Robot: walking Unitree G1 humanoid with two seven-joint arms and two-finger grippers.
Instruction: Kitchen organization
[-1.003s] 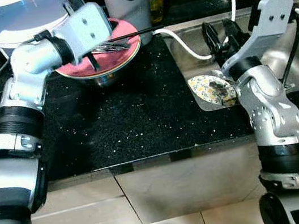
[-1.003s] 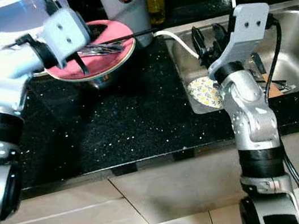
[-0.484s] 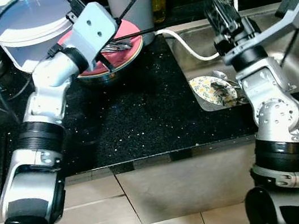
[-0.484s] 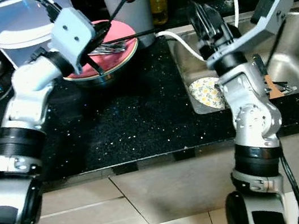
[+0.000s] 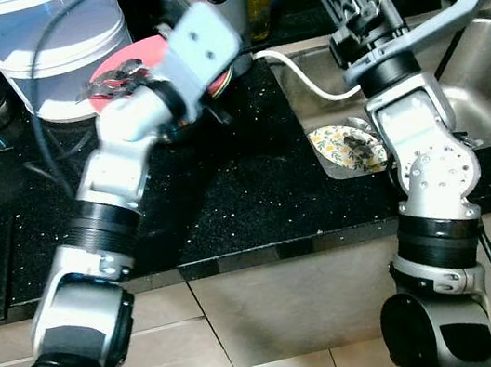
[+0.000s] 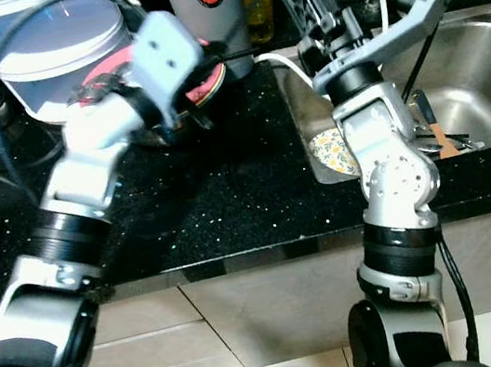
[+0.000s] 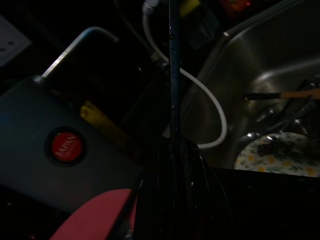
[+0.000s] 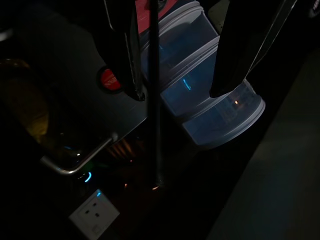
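I see a thin black stick (image 7: 173,70) clamped between the closed fingers of my left gripper (image 7: 172,165), running out from them over the black counter (image 5: 229,196) toward the sink (image 5: 485,96). That gripper sits beside the pink plate (image 5: 114,73) on a metal bowl holding cutlery. My right gripper (image 8: 195,50) is raised above the sink's edge, fingers parted and gripping nothing, with a patterned dish (image 5: 338,144) lying in the sink.

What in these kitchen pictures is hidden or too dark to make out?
- Pink plate, eye views: half hidden behind the left arm.
- Floral plate in the sink: partly covered by the right arm.
- Utensils in the sink: too small to identify.
- Left claw, left wrist view: a dark mass; the grip is unreadable.
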